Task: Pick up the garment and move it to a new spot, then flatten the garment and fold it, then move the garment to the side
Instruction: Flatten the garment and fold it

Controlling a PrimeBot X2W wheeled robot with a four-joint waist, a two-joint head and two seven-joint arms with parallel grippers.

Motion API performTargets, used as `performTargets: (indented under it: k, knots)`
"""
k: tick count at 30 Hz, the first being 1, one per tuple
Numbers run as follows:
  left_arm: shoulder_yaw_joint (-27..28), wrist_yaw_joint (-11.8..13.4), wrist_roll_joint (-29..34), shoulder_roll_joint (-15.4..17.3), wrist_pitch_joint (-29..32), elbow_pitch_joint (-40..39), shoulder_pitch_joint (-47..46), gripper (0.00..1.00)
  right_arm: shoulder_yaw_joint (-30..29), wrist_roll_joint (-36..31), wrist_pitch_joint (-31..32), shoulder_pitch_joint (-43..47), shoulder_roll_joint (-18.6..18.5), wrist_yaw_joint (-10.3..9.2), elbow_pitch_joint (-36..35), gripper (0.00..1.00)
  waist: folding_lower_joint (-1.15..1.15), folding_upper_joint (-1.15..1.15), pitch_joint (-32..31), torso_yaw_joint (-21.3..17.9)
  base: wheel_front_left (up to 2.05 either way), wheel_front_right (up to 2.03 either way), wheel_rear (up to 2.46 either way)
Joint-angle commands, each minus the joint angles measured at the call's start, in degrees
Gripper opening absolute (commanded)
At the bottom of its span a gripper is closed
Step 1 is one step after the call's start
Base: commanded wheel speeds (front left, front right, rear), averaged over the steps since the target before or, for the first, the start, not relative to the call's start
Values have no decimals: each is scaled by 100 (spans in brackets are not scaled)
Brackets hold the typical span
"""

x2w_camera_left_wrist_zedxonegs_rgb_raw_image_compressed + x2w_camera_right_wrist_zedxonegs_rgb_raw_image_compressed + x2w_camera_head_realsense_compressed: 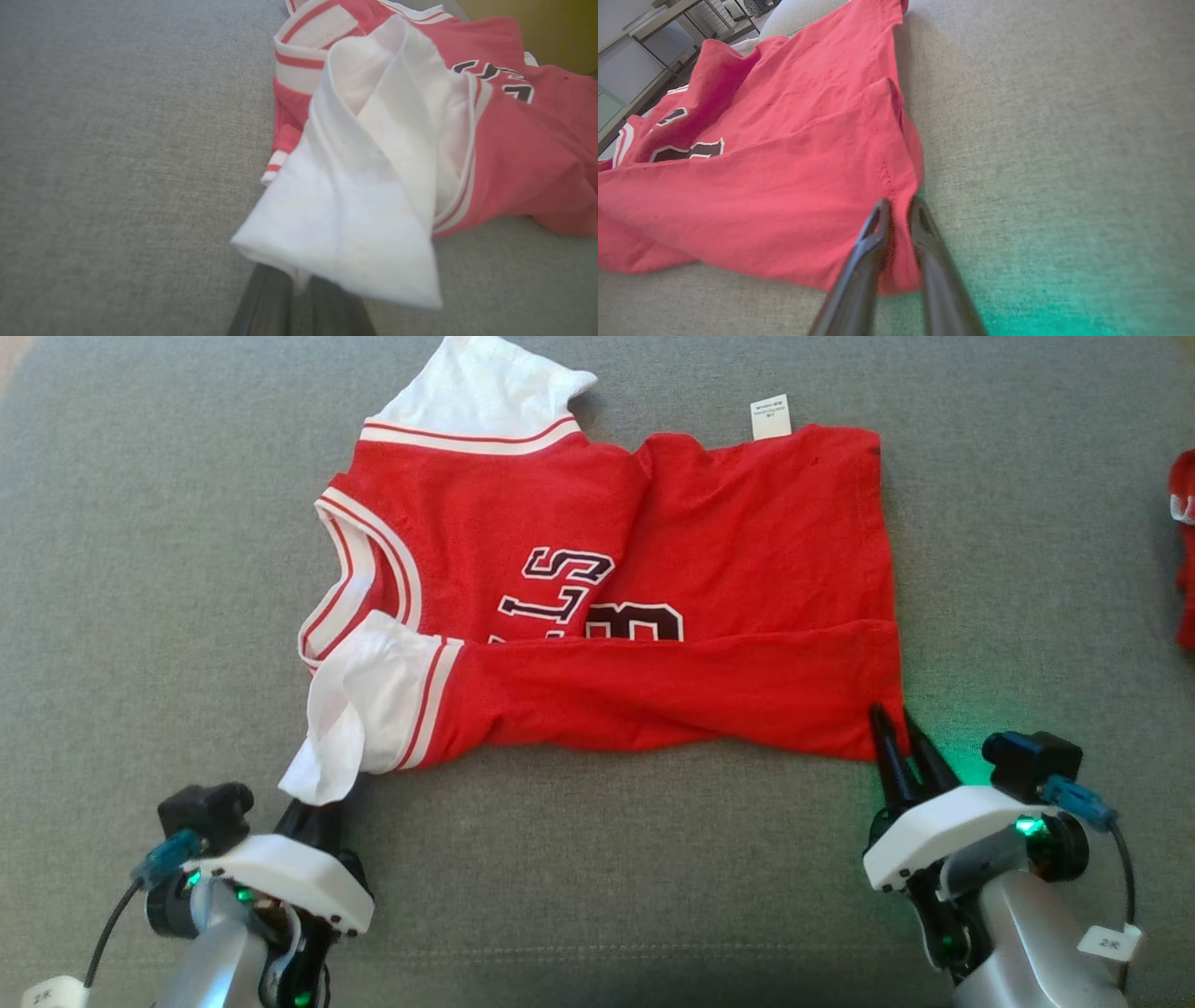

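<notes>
Gripping the near edge of the garment (pixel 653 616) at both ends, I judge I am in the folding step. The jersey lies spread across the middle of the frame on the grey fabric worktop (pixel 597 896), collar to the left, hem to the right, and its lower strip already lies doubled over the lettering.

My left hand (pixel 322 803), at the lower left, is pressed together on the tip of the white sleeve (pixel 359 705). In the left wrist view the cloth drapes over my fingers (pixel 271 303) and hides their tips.

My right hand (pixel 893 721), at the lower right, has the hem corner between its fingers (pixel 873 242). A narrow gap with red cloth in it shows in the right wrist view. I cannot tell whether the pinch is firm there.

The next move calls for a sure bite on the right first. Then both hands should draw the edge taut between them, outward and slightly toward the bottom of the frame, and let go. An uneven tug would likely drag the fold crooked or pull the sleeve loose.
</notes>
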Motion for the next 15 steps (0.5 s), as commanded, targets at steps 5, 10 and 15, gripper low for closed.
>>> performTargets:
  k: [5, 10, 15]
  knots:
    - [212, -74, 10, 260, -159, -250, -131, 0, 90, 57, -102, 14, -11, -5, -51, 0, 0, 0, 4, 29, 0, 0, 0]
    - [279, -82, 47, 445, -196, -729, 4, 0, -79, 103, -19, 221, -11, -5, -474, 0, 0, 0, -79, 95, 0, 0, 0]
    - [337, 26, 5, 616, -15, -1311, 292, 0, -245, 112, 261, 622, -11, -5, -1061, 0, 0, 0, -247, 109, 0, 0, 0]
